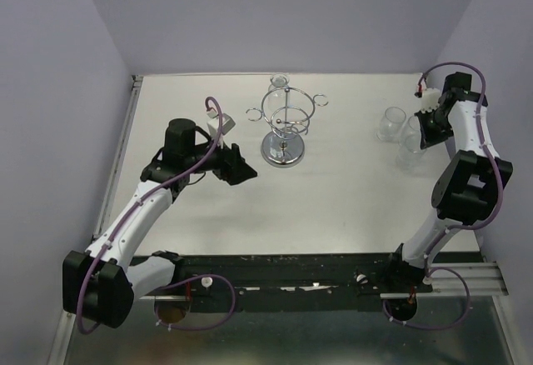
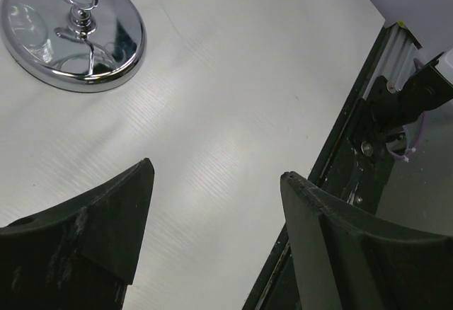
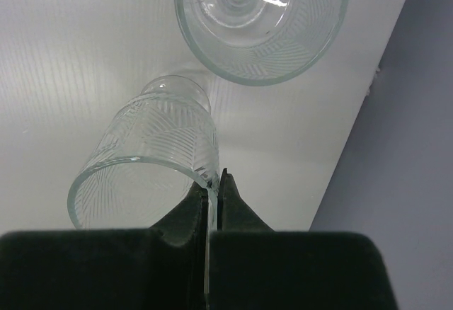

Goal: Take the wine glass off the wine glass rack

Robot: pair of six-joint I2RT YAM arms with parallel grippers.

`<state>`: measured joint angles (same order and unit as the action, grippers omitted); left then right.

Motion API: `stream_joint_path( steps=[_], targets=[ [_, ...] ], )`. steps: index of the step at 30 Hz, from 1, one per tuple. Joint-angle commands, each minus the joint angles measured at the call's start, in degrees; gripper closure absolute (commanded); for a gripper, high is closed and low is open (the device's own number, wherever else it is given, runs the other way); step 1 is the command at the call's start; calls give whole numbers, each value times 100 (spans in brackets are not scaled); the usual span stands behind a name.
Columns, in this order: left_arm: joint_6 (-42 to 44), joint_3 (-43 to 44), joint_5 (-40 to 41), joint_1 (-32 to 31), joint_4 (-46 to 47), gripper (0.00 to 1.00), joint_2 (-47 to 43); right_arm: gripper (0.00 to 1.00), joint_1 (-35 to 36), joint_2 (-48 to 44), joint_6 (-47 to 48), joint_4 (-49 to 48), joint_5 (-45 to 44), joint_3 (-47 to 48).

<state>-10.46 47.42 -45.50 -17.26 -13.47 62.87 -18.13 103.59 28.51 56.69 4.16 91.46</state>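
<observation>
Only the base of the wine glass rack (image 2: 71, 34) shows in the left wrist view, apart from the wide-spread left gripper (image 2: 216, 172); a faint wine glass (image 1: 279, 82) sits at its far side; well to the right, the right gripper (image 3: 214, 182) pinches a ribbed glass (image 3: 141, 168) by the rim.

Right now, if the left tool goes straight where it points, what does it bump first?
Probably the bare white table, just beside the shiny base of the wine glass rack. The left tool aims past it, though depth is unclear.
</observation>
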Motion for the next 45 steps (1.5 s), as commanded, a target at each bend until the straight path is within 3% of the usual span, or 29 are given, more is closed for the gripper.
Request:
stream_joint_path(
  steps=[1, 16, 19, 27, 33, 37, 45],
  targets=[
    [105, 233, 93, 99, -76, 16, -29, 99, -68, 196, -48, 53, -135, 276],
    [193, 338, 85, 231, -208, 16, 41, 99, -173, 689, -4, -35, -223, 548],
    [202, 330, 93, 258, -208, 16, 41, 95, -173, 724, -4, -35, -223, 548],
    [237, 417, 111, 284, -226, 16, 94, 58, -191, 602, -65, 35, -232, 601],
    [281, 470, 330, 284, -173, 14, 23, 36, -200, 347, -144, 606, -83, 1022],
    [1017, 917, 742, 205, -664, 12, 128, 24, -200, -215, -205, 642, 172, 1181],
    [2450, 2200, 1833, 3, -1491, 7, 682, 22, 537, -691, -408, 581, 866, 1603]
  ],
)
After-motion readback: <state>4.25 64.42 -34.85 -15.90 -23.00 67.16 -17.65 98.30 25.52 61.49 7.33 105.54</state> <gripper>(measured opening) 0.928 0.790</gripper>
